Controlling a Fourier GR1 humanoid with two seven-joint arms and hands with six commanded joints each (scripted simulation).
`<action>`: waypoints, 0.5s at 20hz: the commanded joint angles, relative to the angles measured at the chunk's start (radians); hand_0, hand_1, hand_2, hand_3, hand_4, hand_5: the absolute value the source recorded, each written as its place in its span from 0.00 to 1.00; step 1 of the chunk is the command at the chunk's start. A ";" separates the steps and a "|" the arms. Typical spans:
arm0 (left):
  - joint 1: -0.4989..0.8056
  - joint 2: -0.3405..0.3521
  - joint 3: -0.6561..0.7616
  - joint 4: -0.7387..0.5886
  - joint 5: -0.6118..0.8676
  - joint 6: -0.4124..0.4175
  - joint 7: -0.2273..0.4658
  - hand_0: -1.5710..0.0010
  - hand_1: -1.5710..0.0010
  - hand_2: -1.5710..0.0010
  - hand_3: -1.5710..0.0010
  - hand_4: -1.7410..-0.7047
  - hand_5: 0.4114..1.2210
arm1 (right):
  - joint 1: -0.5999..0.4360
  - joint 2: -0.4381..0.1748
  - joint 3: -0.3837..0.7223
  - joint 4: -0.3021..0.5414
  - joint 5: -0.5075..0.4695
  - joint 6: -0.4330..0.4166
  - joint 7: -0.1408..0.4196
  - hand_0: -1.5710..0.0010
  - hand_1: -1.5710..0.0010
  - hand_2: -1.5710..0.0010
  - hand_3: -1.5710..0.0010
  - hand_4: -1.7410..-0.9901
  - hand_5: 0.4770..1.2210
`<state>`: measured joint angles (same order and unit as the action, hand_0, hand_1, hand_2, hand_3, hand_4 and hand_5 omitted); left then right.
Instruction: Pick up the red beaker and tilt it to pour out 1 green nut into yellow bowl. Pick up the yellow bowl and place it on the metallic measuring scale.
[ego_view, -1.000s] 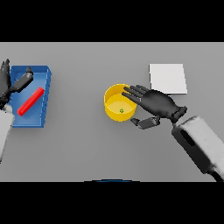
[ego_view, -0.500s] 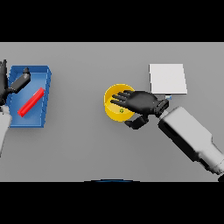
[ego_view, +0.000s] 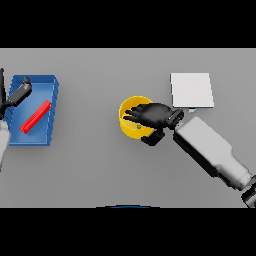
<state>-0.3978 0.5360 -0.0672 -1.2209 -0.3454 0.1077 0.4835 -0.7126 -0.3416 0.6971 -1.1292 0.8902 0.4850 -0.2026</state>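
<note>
Small round yellow bowl (ego_view: 129, 111) mid-surface, a green nut (ego_view: 139, 127) inside, right robot hand (ego_view: 152, 115) spread over its rim, fingers straight, thumb below the near wall, nothing gripped yet. Likely light, rigid, slick-walled; best pinched across the rim. Flat metallic measuring scale (ego_view: 192, 90) near, toward the far right edge, open grey surface (ego_view: 95, 160) between. Left robot hand (ego_view: 20, 93) idle at a blue tray (ego_view: 50, 90) holding the long red beaker (ego_view: 35, 117), left edge.

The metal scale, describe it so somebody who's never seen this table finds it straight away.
Start at the grey table and go to its far right part. The scale is the flat pale square plate there, just beyond the right hand and the yellow bowl. Nothing else is square and whitish.
</note>
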 joint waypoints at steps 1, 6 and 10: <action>0.000 0.004 0.000 0.007 -0.001 -0.002 -0.009 1.00 1.00 1.00 1.00 0.96 0.35 | -0.002 0.005 0.005 0.023 0.002 0.007 0.003 1.00 1.00 1.00 0.99 0.62 0.36; -0.009 -0.003 -0.004 0.018 -0.006 0.003 -0.014 1.00 1.00 1.00 1.00 0.96 0.36 | 0.006 0.031 -0.006 0.039 -0.015 0.043 0.056 0.98 0.98 0.95 0.91 0.58 0.44; 0.007 -0.003 -0.004 0.001 -0.006 0.009 -0.027 1.00 1.00 1.00 1.00 0.95 0.36 | 0.009 0.026 -0.001 0.034 -0.024 0.048 0.028 0.46 0.47 0.49 0.75 0.37 0.74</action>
<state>-0.3908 0.5328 -0.0717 -1.2198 -0.3514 0.1164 0.4560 -0.7039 -0.3153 0.6958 -1.0961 0.8648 0.5319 -0.1776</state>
